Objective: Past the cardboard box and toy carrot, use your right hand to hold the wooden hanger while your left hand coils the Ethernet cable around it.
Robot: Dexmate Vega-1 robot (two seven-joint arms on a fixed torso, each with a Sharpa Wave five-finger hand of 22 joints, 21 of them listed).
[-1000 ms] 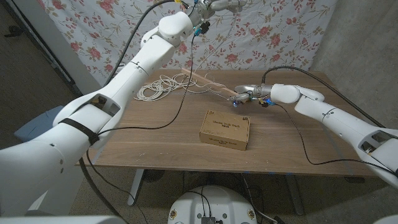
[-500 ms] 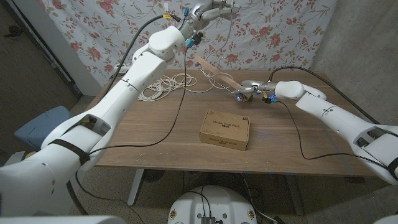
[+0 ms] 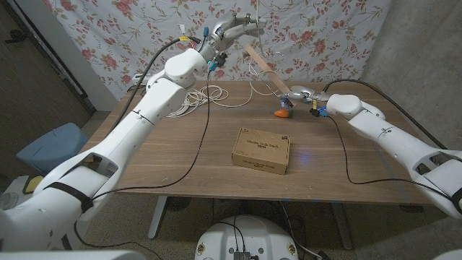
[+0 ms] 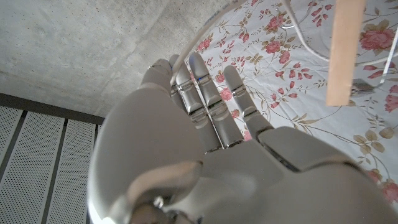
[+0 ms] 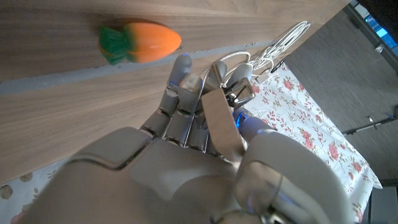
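The right hand (image 3: pixel 299 96) now holds the wooden hanger (image 3: pixel 266 66) tilted steeply upward, where a second ago it lay low, close over the table. With the hanger lifted, the toy carrot (image 3: pixel 281 112) shows uncovered on the wood just beside that hand. The left hand (image 3: pixel 234 27) has come down lower and sits nearer the hanger's raised end, the Ethernet cable (image 3: pixel 254 81) trailing from it.

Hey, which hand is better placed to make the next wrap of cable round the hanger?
The left hand: it is raised beside the upper end of the wooden hanger with the Ethernet cable running up to it. The right hand grips the hanger's lower end.
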